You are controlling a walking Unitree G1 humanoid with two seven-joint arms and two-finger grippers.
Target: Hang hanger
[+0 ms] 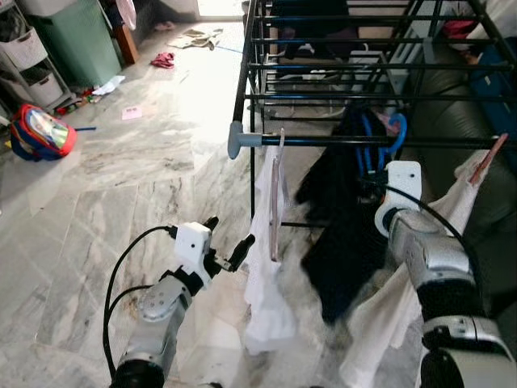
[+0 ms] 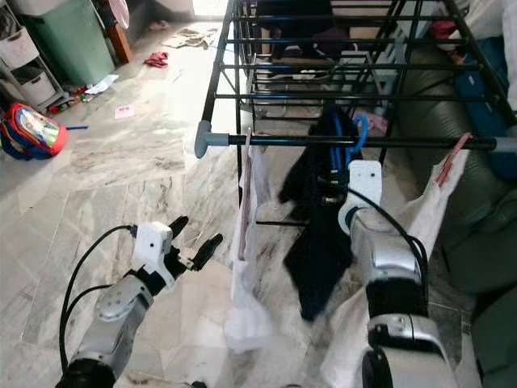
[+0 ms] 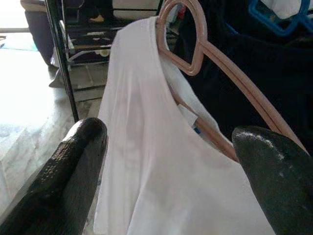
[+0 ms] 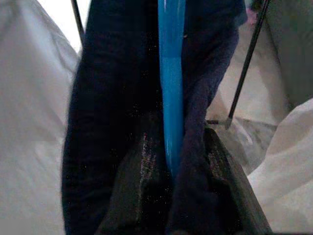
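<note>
step: hooking blue hanger (image 1: 378,149) on rack rail (image 1: 339,141) | right claw (image 4: 171,166) clamped on hanger plus dark shirt (image 1: 343,242) | left claw (image 1: 229,242) spread, idle by white shirt (image 1: 262,267) | next: probably seat hook, let go

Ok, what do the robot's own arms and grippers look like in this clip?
Both arms are silver metal with rounded joint housings and a white block at the wrist. The left arm trails a looping black cable; its left gripper has two long glossy black fingers. The right arm also carries a black cable along it. The right gripper has black fingers with a rough, textured inner surface.
</note>
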